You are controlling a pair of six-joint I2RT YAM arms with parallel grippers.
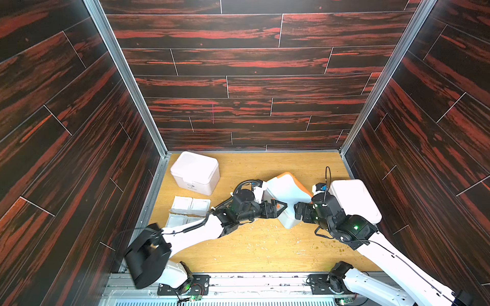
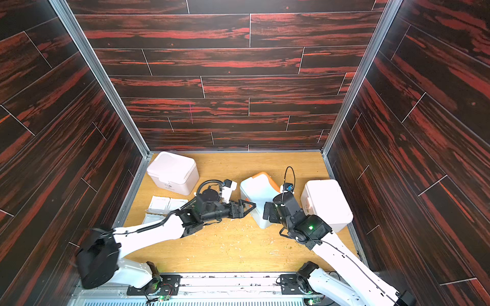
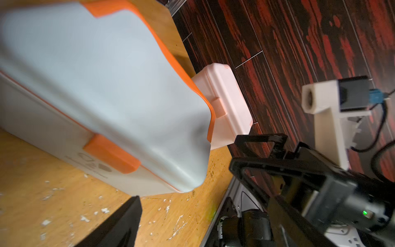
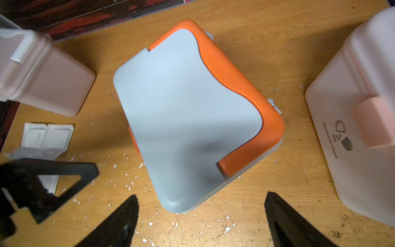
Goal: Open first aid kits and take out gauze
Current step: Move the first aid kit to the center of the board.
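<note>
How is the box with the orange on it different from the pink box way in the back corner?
The orange-trimmed kit has a pale blue lid with an orange edge; the corner kit is plain pinkish white. The orange-trimmed kit sits in the middle of the table; the corner kit sits far back on the left. Both are rounded boxes with lids shut.

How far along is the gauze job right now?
Done: several gauze packets lie on the table beside the far white kit, whose lid is shut. In hand: left claw and right claw, both open and empty, flank the orange-trimmed kit; its latch is closed. Left: open it and pull any gauze. The other white kit is shut too, contents unseen.
</note>
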